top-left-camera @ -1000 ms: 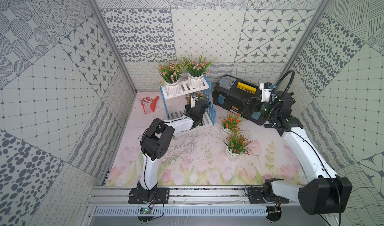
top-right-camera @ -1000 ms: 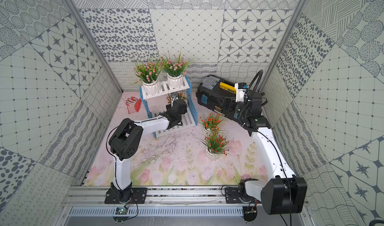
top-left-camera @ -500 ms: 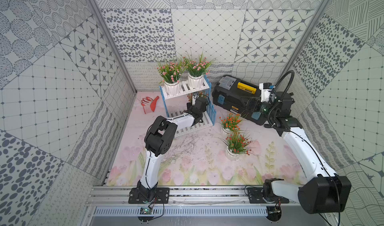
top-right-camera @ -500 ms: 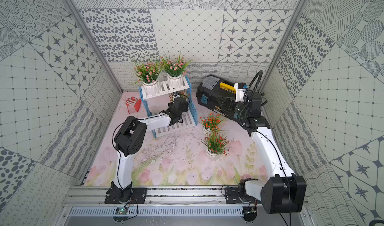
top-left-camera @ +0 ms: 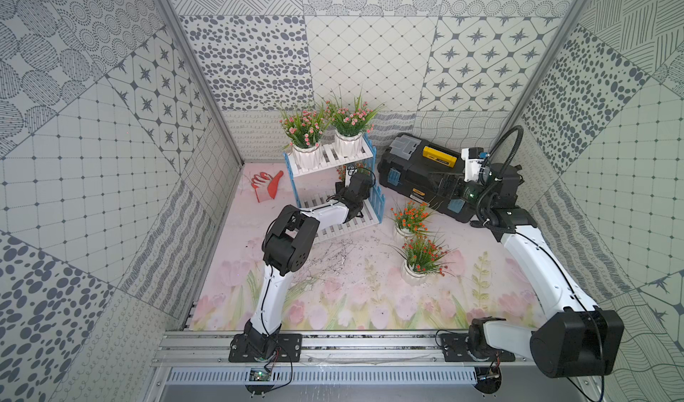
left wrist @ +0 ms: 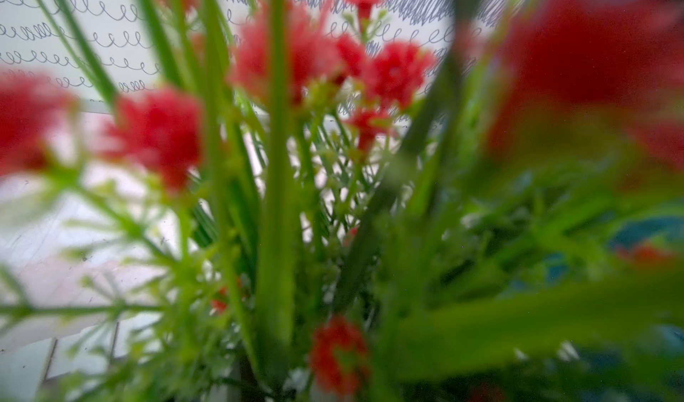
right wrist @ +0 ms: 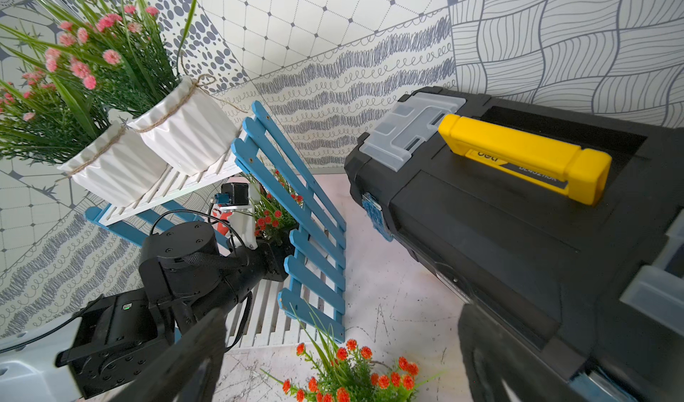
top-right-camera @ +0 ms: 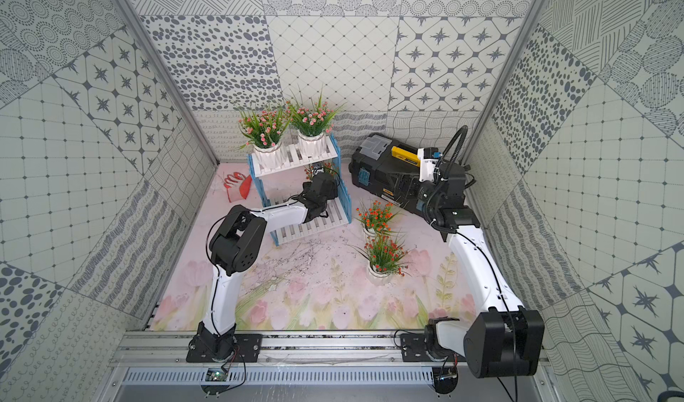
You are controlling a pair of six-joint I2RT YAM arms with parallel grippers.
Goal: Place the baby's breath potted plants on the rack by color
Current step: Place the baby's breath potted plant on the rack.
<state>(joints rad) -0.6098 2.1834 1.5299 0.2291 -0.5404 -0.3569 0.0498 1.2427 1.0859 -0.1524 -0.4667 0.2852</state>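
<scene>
White ribbed pots tied with twine carry the plants whose bases show. One pink plant (top-left-camera: 304,132) and a second pink plant (top-left-camera: 351,117) stand upright side by side on the top shelf of the rack (top-left-camera: 335,158), their grassy blades fanning straight up. The rack stands upright at the back of the surface (top-left-camera: 333,307). Its long side runs across the scene, slightly askew, with a blue picket panel at each end and its open front toward the arms. To its right, in front of the black toolbox (top-left-camera: 418,176), the far orange-red plant (top-left-camera: 409,215) and the near orange-red plant (top-left-camera: 422,256) stand upright on the surface with their leaves overlapping. The third orange-red plant (right wrist: 272,215) sits inside the lower tier at the right end, against the blue panel, with its stalks pointing up toward the underside of the top shelf. The left gripper (right wrist: 275,250) is closed on it low down. Its pot is hidden behind the gripper and the panel, and in both top views only a few blossoms peek out. The left wrist view is filled with blurred red blossoms and green blades. The right gripper (right wrist: 344,313) hangs over the front of the toolbox with its fingers spread wide and holding nothing; they show as dark blurs cut off at the frame edge. A red-and-white glove (top-left-camera: 266,187) lies left of the rack.
</scene>
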